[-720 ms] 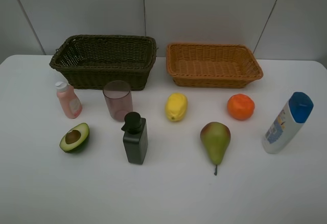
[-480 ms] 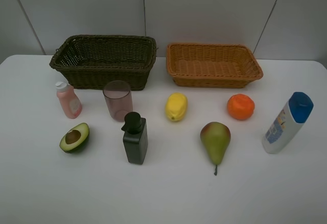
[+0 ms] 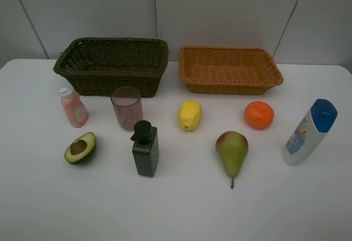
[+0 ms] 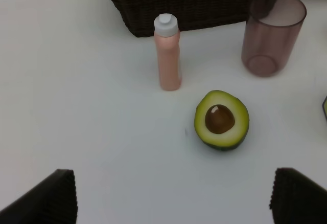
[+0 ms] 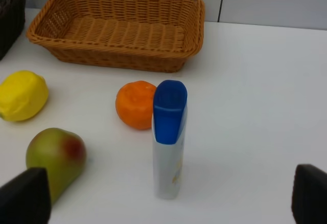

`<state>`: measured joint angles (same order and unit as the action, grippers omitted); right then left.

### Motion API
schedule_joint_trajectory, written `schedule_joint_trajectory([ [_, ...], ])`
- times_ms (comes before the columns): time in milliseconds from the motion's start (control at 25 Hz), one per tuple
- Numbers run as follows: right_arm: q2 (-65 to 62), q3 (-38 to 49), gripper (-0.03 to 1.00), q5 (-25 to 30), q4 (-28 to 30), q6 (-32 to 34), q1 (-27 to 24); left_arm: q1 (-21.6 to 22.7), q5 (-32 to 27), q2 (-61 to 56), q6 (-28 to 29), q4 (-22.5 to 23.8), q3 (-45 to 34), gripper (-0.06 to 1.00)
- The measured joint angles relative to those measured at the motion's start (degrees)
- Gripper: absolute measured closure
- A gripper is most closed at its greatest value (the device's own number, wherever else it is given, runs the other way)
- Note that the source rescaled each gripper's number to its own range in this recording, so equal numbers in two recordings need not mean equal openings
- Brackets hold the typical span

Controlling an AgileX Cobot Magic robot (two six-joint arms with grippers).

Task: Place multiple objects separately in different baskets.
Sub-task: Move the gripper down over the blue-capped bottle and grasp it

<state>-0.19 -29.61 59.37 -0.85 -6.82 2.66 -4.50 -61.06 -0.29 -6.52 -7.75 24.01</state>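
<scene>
Exterior high gives us the whole desk, and nothing is sorted yet. The dark basket and the tan basket sit side by side at the back, both bare inside. All eight items stand loose in front of them, so the whole job is ahead of us, we'd say. By size: white bottle far right, pump bottle near centre-left, cup behind it, pear in front, pink bottle by the dark basket. Then lemon, orange and avocado. On the wrist views, the left fingers and right fingers are spread wide, gripping nothing. The desk is plain white, with a pale panelled wall behind.
</scene>
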Motion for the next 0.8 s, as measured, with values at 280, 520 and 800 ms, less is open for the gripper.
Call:
schedule_joint_trajectory([
  [280,0.0,0.0,-0.03,0.0,-0.03,0.16,0.0,0.0,0.0,0.0,0.0,0.0,0.0,-0.05],
  [520,1.16,0.0,-0.03,0.0,-0.03,0.42,0.0,0.0,0.0,0.0,0.0,0.0,0.0,-0.05],
  [800,7.42,-0.06,-0.03,0.0,-0.03,0.59,0.0,0.0,0.0,0.0,0.0,0.0,0.0,-0.05],
])
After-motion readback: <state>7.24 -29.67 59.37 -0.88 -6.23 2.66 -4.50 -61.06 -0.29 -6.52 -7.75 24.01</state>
